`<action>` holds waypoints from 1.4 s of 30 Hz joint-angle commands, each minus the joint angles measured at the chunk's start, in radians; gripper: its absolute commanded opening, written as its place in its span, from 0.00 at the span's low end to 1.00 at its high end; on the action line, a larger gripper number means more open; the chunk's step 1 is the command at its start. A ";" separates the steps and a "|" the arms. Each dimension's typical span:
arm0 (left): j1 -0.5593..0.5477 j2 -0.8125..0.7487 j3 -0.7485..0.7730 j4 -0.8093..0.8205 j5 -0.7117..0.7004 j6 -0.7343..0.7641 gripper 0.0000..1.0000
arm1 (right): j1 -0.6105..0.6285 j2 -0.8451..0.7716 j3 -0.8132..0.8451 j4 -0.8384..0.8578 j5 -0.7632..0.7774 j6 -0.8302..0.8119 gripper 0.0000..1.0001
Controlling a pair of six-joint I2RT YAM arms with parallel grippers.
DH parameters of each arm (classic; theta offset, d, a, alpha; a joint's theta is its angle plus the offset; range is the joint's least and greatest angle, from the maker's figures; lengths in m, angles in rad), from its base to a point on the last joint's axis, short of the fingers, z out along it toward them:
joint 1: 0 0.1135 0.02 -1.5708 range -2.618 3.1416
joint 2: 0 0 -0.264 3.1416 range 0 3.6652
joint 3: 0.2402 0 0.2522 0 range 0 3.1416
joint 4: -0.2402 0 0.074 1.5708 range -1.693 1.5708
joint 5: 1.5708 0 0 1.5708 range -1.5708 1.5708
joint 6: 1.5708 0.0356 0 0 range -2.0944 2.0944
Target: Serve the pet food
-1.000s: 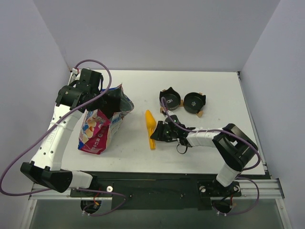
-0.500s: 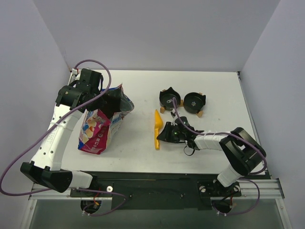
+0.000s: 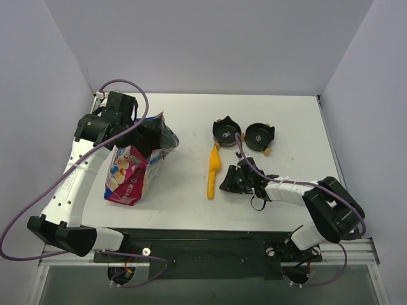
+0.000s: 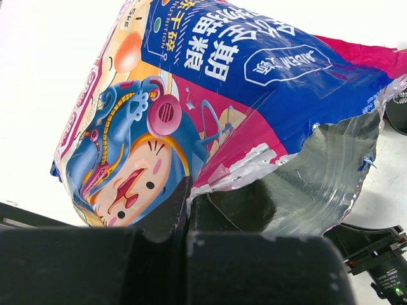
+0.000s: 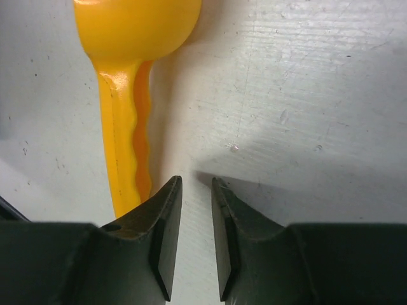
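Observation:
The pet food bag (image 3: 133,168), glossy with magenta edges and a cartoon front, stands at the table's left with its torn top open. My left gripper (image 3: 147,136) is shut on the bag's torn top edge (image 4: 216,175), and the silver lining (image 4: 318,171) shows inside. No kibble shows. The yellow-orange scoop (image 3: 213,168) lies flat at the middle, its cup end towards the bowls. My right gripper (image 3: 227,181) sits low just right of the scoop's handle (image 5: 124,140). That gripper (image 5: 194,181) is open a little, with only bare table between its fingers.
Two small black bowls with ear-shaped rims (image 3: 227,133) (image 3: 259,136) stand behind the scoop at the middle right. White walls close the table on the left, back and right. A black rail (image 3: 210,244) runs along the near edge.
The scoop has slid right. My right gripper has drawn back to the right, off the scoop. Left arm and bag are still.

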 commanded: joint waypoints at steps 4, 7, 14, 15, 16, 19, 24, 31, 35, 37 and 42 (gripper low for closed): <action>-0.018 -0.033 0.004 0.057 0.054 -0.023 0.00 | -0.013 -0.091 -0.017 -0.177 0.103 -0.045 0.33; -0.019 -0.039 0.004 0.054 0.052 -0.021 0.00 | -0.007 -0.156 -0.011 -0.214 0.139 -0.052 0.46; -0.022 -0.039 0.010 0.037 0.057 -0.017 0.00 | 0.105 -0.175 0.028 -0.245 0.287 -0.107 0.66; -0.024 -0.041 0.012 0.035 0.057 -0.015 0.00 | 0.154 -0.167 0.034 -0.243 0.342 -0.113 0.68; -0.025 -0.042 0.010 0.034 0.057 -0.015 0.00 | 0.174 -0.152 0.045 -0.231 0.375 -0.115 0.68; -0.030 -0.044 0.004 0.035 0.066 -0.017 0.00 | 0.277 -0.125 0.071 -0.215 0.523 -0.107 0.71; -0.038 -0.050 -0.002 0.020 0.075 -0.021 0.00 | 0.354 -0.107 0.143 -0.226 0.720 -0.113 0.72; -0.048 -0.103 -0.045 0.032 0.074 -0.018 0.00 | 0.396 0.068 0.279 -0.122 0.808 -0.088 0.73; -0.050 -0.160 -0.109 0.065 0.072 -0.014 0.00 | 0.472 0.191 0.359 -0.154 0.973 -0.064 0.73; -0.050 -0.182 -0.141 0.083 0.075 -0.009 0.00 | 0.501 0.218 0.330 -0.117 1.056 -0.068 0.71; -0.050 -0.226 -0.200 0.137 0.066 0.023 0.00 | 0.565 0.286 0.275 0.014 1.200 -0.118 0.66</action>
